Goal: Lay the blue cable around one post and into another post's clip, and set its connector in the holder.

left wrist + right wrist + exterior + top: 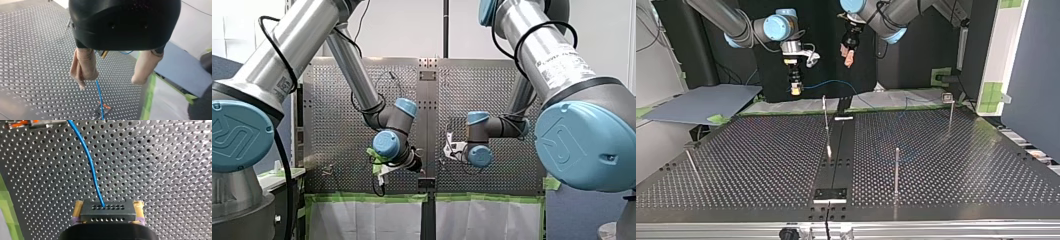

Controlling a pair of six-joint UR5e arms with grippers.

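My right gripper [108, 206] is shut on the black connector [107, 213], yellow pads on both its sides. The blue cable [89, 165] runs from the connector over the perforated plate to an orange-marked clip [23, 123]. In the top view my right gripper [795, 88] hangs above the table's far edge, and the blue cable [836, 82] trails from it toward the view's right. My left gripper [848, 56] hangs higher beside it, beige pads apart. In the left wrist view its fingers [83, 67] stand open over the cable [100, 100], holding nothing.
Several thin metal posts stand on the table: one near the middle [825, 117], one nearer the camera [896, 170], one at the far right [951, 112]. A small black holder plate [831, 194] sits at the near edge. A grey board [701, 102] lies off the table's far left.
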